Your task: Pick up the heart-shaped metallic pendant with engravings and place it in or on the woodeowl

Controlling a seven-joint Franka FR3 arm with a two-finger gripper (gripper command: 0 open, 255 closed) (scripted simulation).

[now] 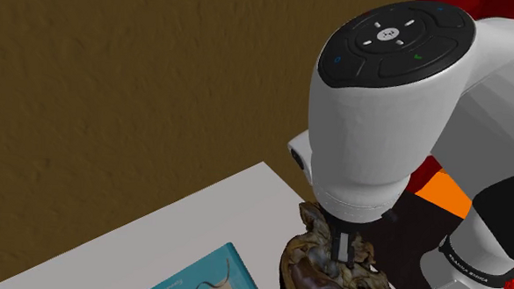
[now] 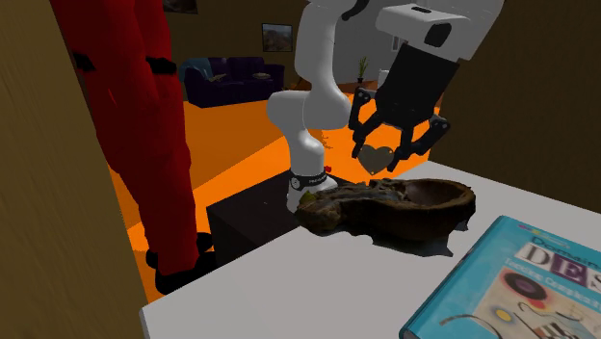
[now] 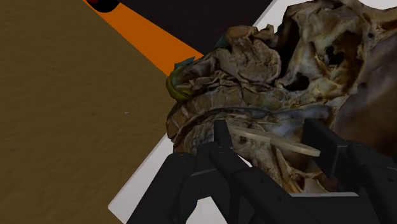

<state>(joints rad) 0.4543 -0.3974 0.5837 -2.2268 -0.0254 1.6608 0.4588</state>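
Note:
The heart-shaped pendant (image 2: 376, 156) is a flat, dull metallic piece; in the wrist view I see the pendant (image 3: 280, 144) edge-on as a thin pale plate. My black gripper (image 2: 379, 164) is shut on it, one finger at each side, and holds it in the air just above the rough brown wooden bowl (image 2: 424, 207). In the wrist view the gripper (image 3: 270, 137) hangs over the bowl's gnarled rim (image 3: 254, 70). From the shoulder view the gripper (image 1: 347, 248) points down into the bowl (image 1: 317, 273), with the arm covering much of it.
The bowl stands on a white table (image 2: 289, 279) near the edge closest to the arm's stand. A teal book (image 2: 510, 279) lies on the table beside the bowl. A tall red object (image 2: 144, 116) stands off the table, with a dark sofa (image 2: 231, 77) behind.

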